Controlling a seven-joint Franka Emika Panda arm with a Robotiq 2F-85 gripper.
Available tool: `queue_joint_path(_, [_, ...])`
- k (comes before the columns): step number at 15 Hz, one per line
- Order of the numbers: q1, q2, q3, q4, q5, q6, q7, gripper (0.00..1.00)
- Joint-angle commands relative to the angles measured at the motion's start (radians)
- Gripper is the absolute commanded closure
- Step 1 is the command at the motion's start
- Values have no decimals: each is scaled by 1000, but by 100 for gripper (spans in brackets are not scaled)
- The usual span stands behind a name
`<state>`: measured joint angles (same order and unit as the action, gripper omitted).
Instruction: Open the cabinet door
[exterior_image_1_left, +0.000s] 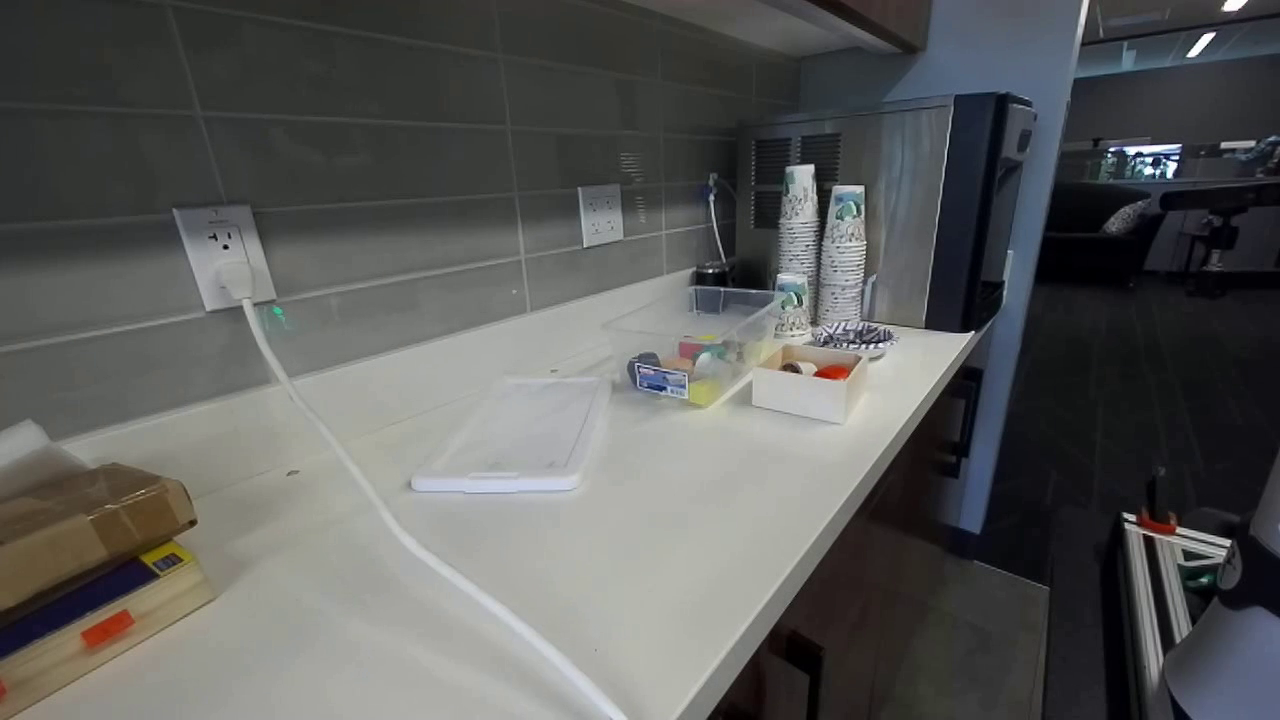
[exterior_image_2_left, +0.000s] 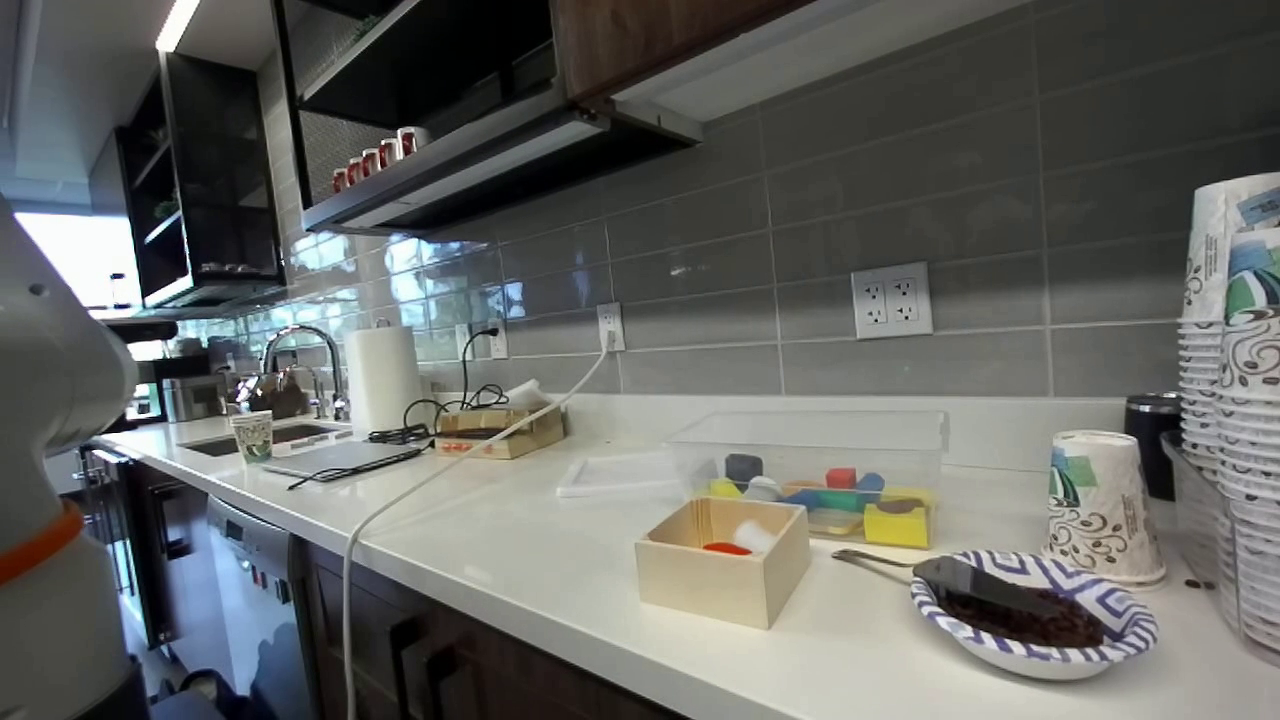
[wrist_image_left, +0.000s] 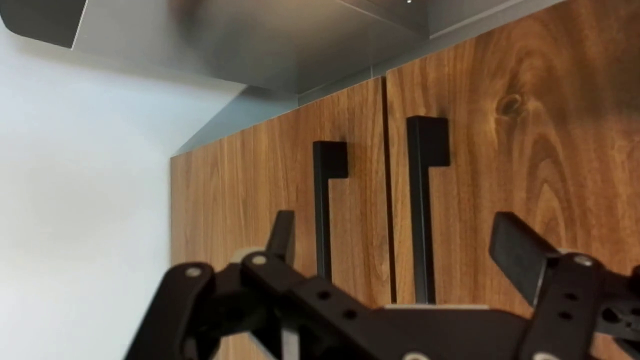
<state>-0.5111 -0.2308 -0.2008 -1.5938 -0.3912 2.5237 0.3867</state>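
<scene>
In the wrist view two wooden cabinet doors stand side by side, a left door (wrist_image_left: 240, 190) and a right door (wrist_image_left: 560, 130). Both look shut, with a narrow dark gap between them. The left door has a long black handle (wrist_image_left: 322, 215), and the right door has a similar black handle (wrist_image_left: 422, 225). My gripper (wrist_image_left: 395, 235) is open with its fingers wide apart. Both handles show between the fingers, and nothing is held. The lower ends of the handles are hidden behind the gripper body. The gripper is out of view in both exterior views.
A white wall (wrist_image_left: 90, 200) lies left of the doors, and a grey metallic surface (wrist_image_left: 250, 40) lies above them. In exterior views, the white counter (exterior_image_1_left: 660, 520) bears a clear bin (exterior_image_2_left: 810, 450), a wooden box (exterior_image_2_left: 715, 575) and stacked cups (exterior_image_1_left: 845, 260). A white cable (exterior_image_2_left: 470, 450) crosses its edge.
</scene>
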Motion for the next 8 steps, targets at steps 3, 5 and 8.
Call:
queue_joint_path(3, [50,109,-66,136,34,-23,-57,0])
queue_joint_path(5, [65,131,-86,163,48,-34,-103,0])
queue_joint_path(8, [89,159,-112,199,93,-50,-191,0])
